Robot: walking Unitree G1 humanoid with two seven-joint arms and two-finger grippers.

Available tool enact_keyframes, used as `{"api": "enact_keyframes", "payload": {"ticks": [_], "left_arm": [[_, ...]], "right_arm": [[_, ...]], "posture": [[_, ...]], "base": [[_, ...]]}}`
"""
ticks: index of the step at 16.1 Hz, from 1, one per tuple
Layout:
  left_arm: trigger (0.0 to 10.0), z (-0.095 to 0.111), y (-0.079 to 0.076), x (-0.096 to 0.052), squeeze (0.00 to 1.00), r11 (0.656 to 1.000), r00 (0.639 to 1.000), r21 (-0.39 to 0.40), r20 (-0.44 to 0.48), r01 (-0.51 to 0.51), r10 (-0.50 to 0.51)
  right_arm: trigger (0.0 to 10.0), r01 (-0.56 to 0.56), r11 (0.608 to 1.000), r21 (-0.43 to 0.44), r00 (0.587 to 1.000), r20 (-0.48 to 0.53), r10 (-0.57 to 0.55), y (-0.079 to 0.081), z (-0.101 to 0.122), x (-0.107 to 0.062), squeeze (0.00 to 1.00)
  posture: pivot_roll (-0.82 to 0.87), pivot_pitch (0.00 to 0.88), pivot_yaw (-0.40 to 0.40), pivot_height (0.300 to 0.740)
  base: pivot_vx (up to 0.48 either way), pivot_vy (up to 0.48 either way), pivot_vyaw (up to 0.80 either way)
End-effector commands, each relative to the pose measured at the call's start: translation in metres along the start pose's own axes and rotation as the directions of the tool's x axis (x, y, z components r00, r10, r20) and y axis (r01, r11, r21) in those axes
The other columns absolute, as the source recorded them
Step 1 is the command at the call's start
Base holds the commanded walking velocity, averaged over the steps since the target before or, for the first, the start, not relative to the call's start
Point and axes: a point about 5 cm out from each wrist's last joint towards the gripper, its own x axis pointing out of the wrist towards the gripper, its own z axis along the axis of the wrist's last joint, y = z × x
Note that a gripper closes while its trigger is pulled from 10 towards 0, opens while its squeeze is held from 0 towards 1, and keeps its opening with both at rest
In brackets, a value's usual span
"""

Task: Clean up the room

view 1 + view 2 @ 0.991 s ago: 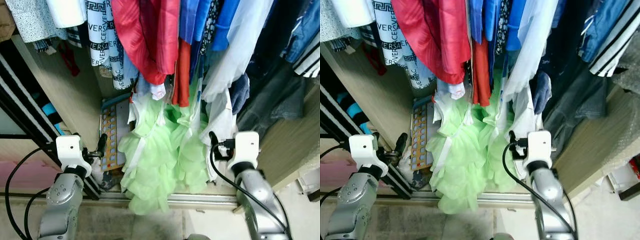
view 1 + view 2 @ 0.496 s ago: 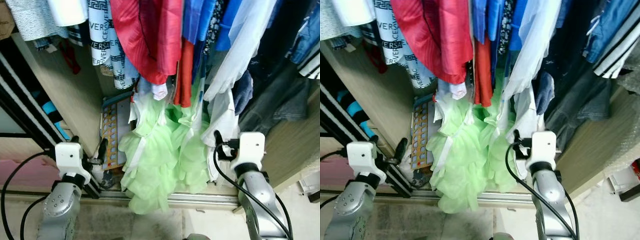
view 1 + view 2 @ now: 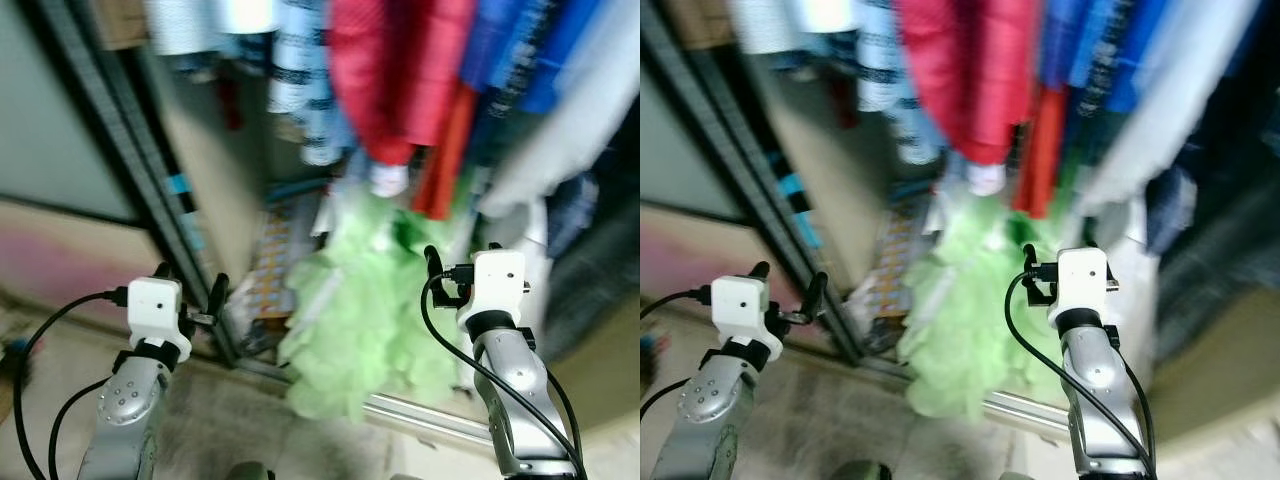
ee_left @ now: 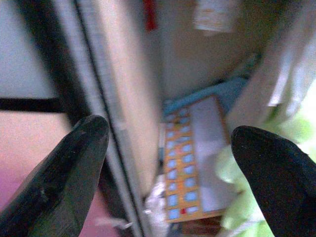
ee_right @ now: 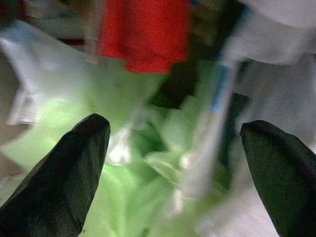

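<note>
Observer: Wardrobe interior, frames blurred. Green ruffled garment (image 3: pixel 350 330) hangs low in the middle of the closet, its hem spilling over the metal door track (image 3: pixel 420 415) onto the floor edge. Red garment (image 3: pixel 400 70) and blue clothes (image 3: pixel 510 50) hang above it.

Recorder: Grippers?

Observer: Left gripper (image 4: pixel 168 173) is raised near the sliding door frame (image 3: pixel 120 150), fingers spread wide, nothing between them; a patterned board (image 4: pixel 190 173) lies on the closet floor ahead of it. Right gripper (image 5: pixel 173 168) sits just in front of the green fabric, fingers also well apart, empty.

Recorder: Handling?

Observer: Judging by the ruffles, light, very soft, likely to slump and slide. A pinch on one frill would probably only tug a layer. Better to gather a bunched fold at the lower hem, where it overhangs the track, and lift it back inside.
</note>
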Motion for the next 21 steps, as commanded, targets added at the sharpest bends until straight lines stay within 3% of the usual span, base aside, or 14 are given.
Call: {"api": "enact_keyframes", "payload": {"ticks": [1, 8, 12, 21], "left_arm": [[10.0, -0.004, 0.005, -0.001, 0.0, 1.0, 0.999, 0.002, -0.021, -0.03, 0.03], [10.0, -0.013, 0.005, 0.0, 0.0, 0.997, 0.996, -0.024, -0.06, -0.069, 0.067], [10.0, -0.001, 0.005, 0.016, 0.0, 0.997, 0.997, 0.016, -0.002, -0.08, 0.08], [10.0, -0.001, 0.002, 0.019, 0.0, 0.995, 0.996, 0.031, 0.004, -0.092, 0.092]], "right_arm": [[10.0, -0.017, 1.0, 0.013, 1.0, -0.003, 0.017, 0.003, 0.001, 0.003, 0.0], [10.0, -0.026, 0.999, 0.027, 1.0, 0.002, 0.026, 0.009, 0.001, 0.015, 0.0], [10.0, -0.049, 0.998, 0.032, 0.998, 0.041, 0.048, 0.015, 0.01, 0.028, 0.0], [10.0, -0.078, 0.996, 0.032, 0.996, 0.054, 0.077, 0.021, 0.011, 0.031, 0.0]], "posture": [[-0.11, 0.0, 0.027, 0.74], [-0.1, 0.0, 0.034, 0.74], [-0.1, 0.0, 0.026, 0.74], [-0.1, 0.0, 0.022, 0.74]], "base": [[0.0, 0.0, 0.8], [0.0, 0.0, 0.8], [0.0, 0.0, 0.8], [0.0, 0.0, 0.8]]}}
